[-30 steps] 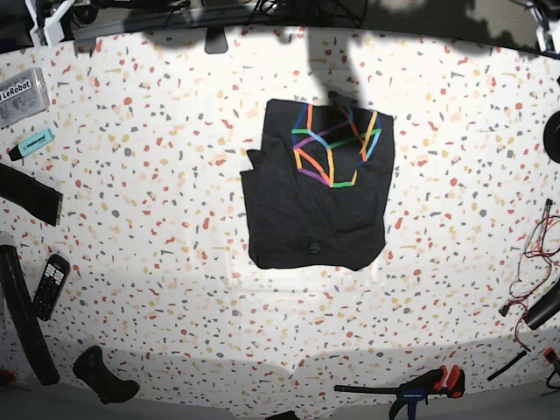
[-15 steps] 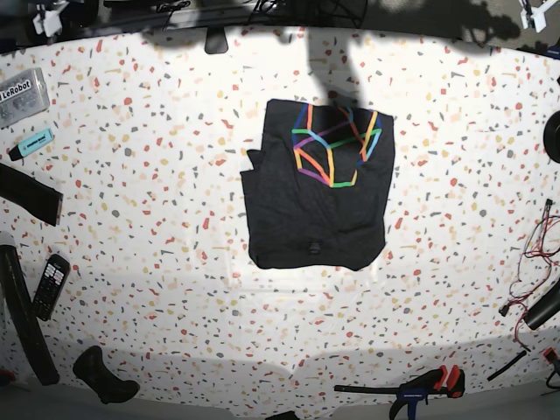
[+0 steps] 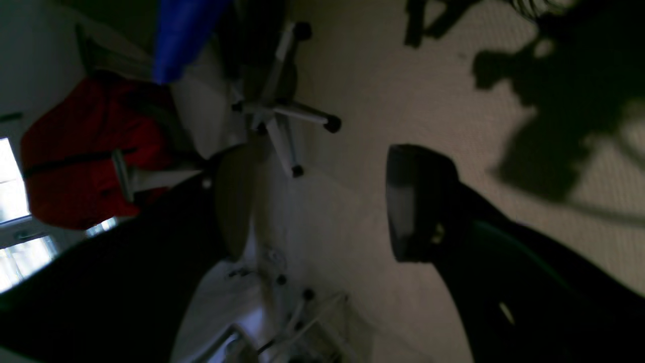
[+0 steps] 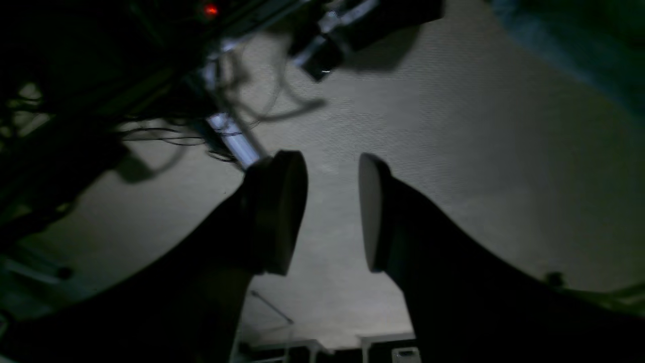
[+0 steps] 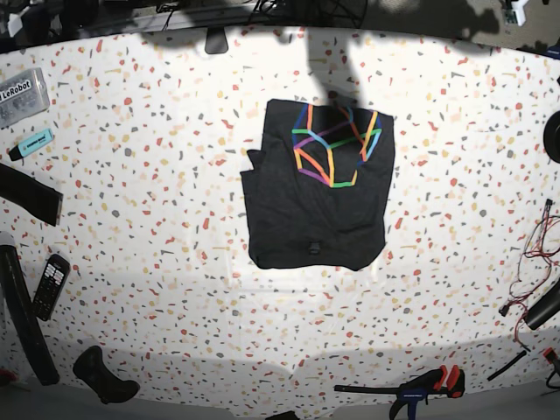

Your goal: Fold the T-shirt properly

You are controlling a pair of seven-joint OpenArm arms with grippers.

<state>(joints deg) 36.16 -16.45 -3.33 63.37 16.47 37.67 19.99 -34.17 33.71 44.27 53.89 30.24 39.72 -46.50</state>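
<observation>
- T-shirt [image 5: 317,185] lies folded in a rough rectangle near the middle of the speckled table [image 5: 157,175], rainbow line print facing up on its far half; plain dark fabric on the near half.
- Neither pincer shows in base view, so the shirt sits well apart from both; nothing touches it.
- Right gripper [image 4: 330,214]: wrist cam shows jaws parted w/ a clear gap, nothing between the pads. Released, empty. Beyond the gap: pale carpet-like floor; cables and a metal rail up-left of the left-hand pad; small red light far up-left.
- Left gripper [image 3: 312,212]: one finger w/ a pad sits right of centre, the other is a dark blurred mass to the left, wide gap between them. Released, holds nothing. Through the gap: white legs of a wheeled chair [image 3: 282,113] on pale floor; a red shape [image 3: 85,151] left of the left-hand finger; a blue blur above it. Frame is dim and smeared.
- Other table stuff, all well apart from both pincers and the shirt: teal marker [image 5: 31,143], clear LeRobot-labelled box [image 5: 19,96], calculator [image 5: 51,285], black strip [image 5: 28,193], clamp w/ red handles [image 5: 411,387], loose wires [image 5: 538,249].
</observation>
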